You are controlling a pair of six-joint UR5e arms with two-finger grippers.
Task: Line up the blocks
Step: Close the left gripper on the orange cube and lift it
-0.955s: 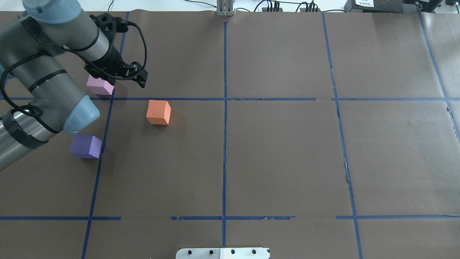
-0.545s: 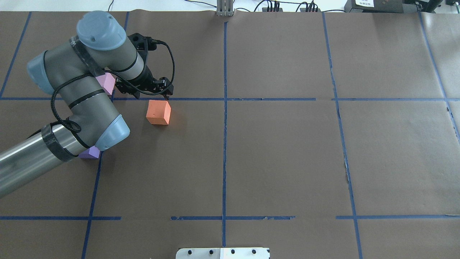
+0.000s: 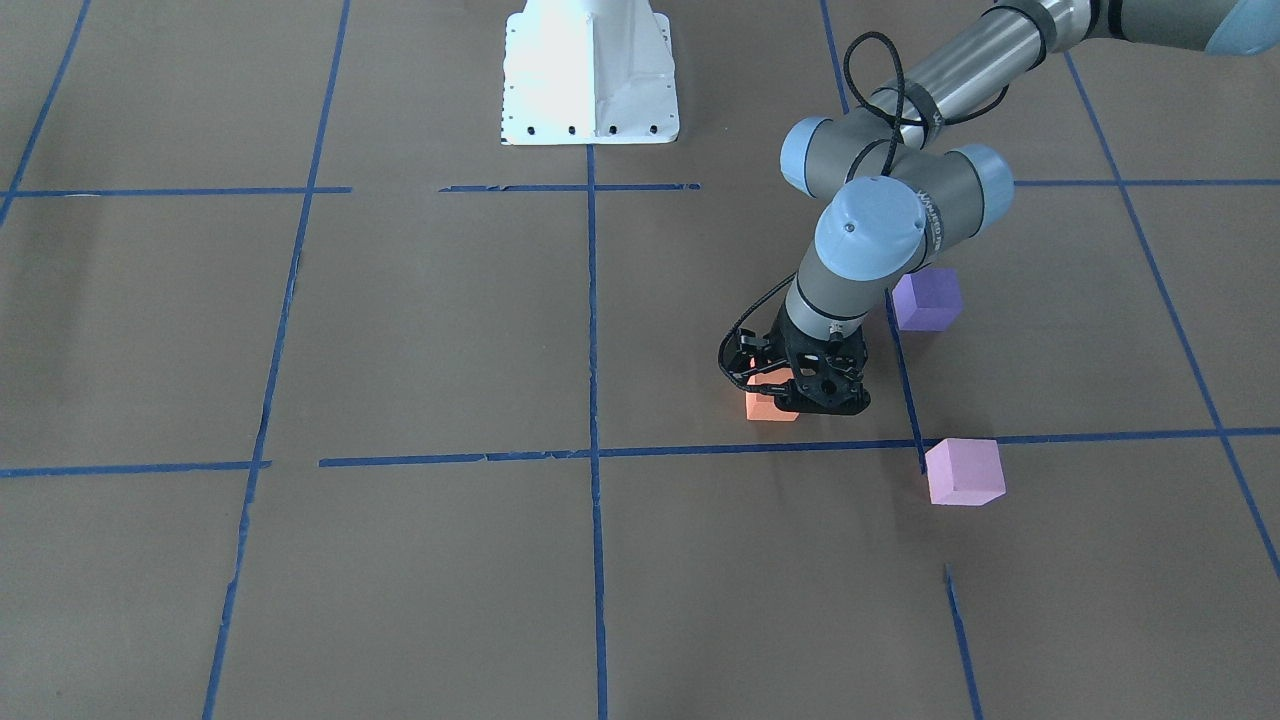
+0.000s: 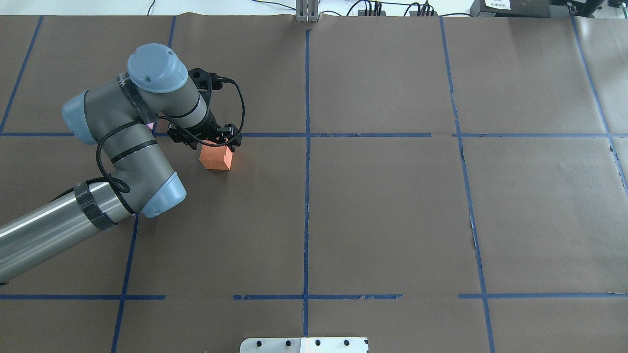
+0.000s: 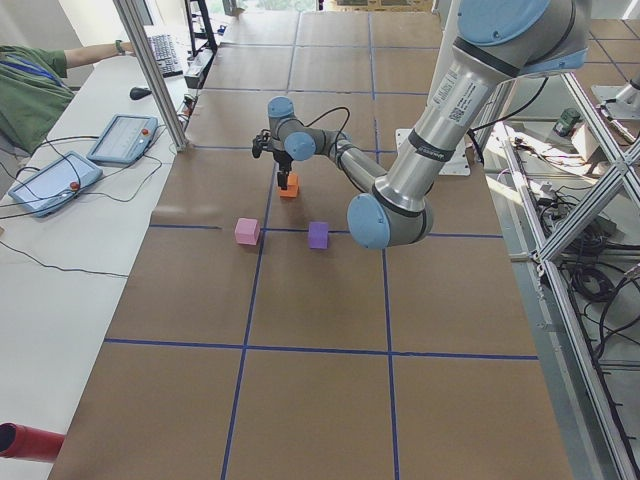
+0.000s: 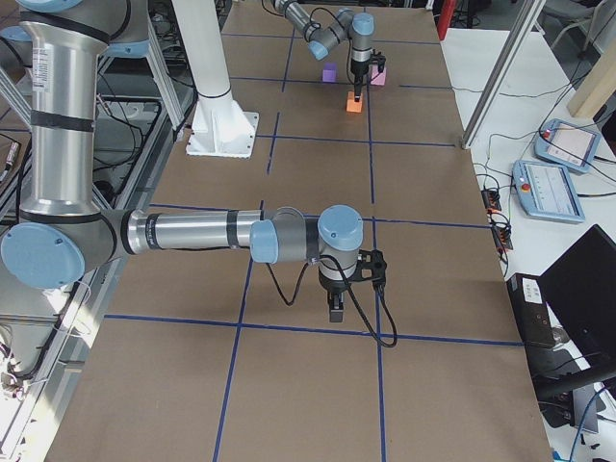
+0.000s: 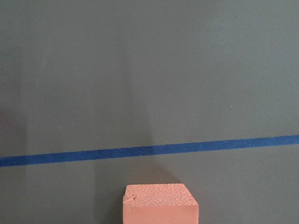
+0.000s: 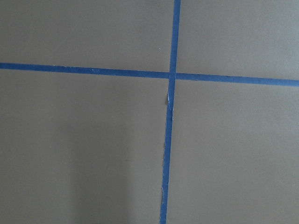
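The orange block (image 4: 215,159) sits just near of a blue tape line, left of centre; it fills the bottom of the left wrist view (image 7: 160,204). My left gripper (image 4: 214,143) is low over the block's far part and looks open, its fingers on either side. The pink block (image 3: 963,472) and the purple block (image 3: 927,300) rest apart on the table, mostly hidden by my arm in the overhead view. My right gripper (image 6: 335,310) shows only in the exterior right view, raised over bare paper; I cannot tell if it is open or shut.
Brown paper with blue tape grid lines (image 4: 306,147) covers the table. The white robot base (image 3: 590,75) stands at the table's edge. Pendants (image 5: 122,138) and an operator's arm are beyond the far edge.
My left arm swung from beside the pink block to over the orange block and came down onto it. The blocks have not moved.
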